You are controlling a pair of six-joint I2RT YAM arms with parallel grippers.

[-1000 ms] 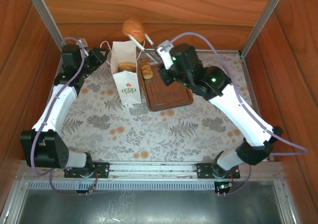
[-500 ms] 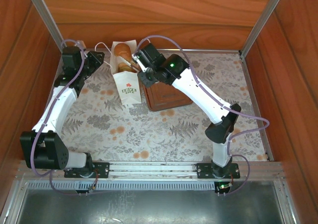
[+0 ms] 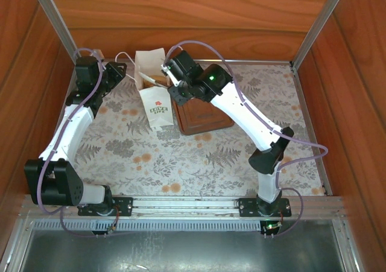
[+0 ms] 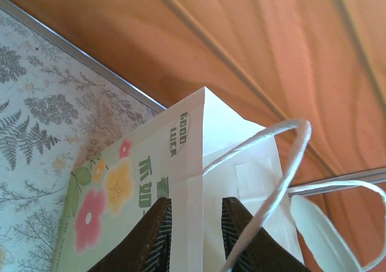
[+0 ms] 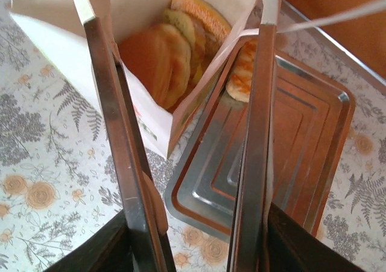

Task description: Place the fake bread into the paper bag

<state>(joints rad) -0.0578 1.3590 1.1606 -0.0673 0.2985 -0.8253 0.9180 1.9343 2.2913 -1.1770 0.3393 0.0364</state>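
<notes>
The right gripper's tongs had opened and were empty; their bun (image 5: 151,61) lay in the paper bag (image 3: 155,106) beneath. The left gripper (image 4: 196,205) was open at the bag's handle, and one croissant (image 5: 241,79) remained outside.

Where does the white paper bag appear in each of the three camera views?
Top external: the paper bag stands at upper centre-left.
Left wrist: the paper bag at bottom centre, close.
Right wrist: the paper bag at top left, the fake bread inside.
Shared landmark: the floral table cover.
</notes>
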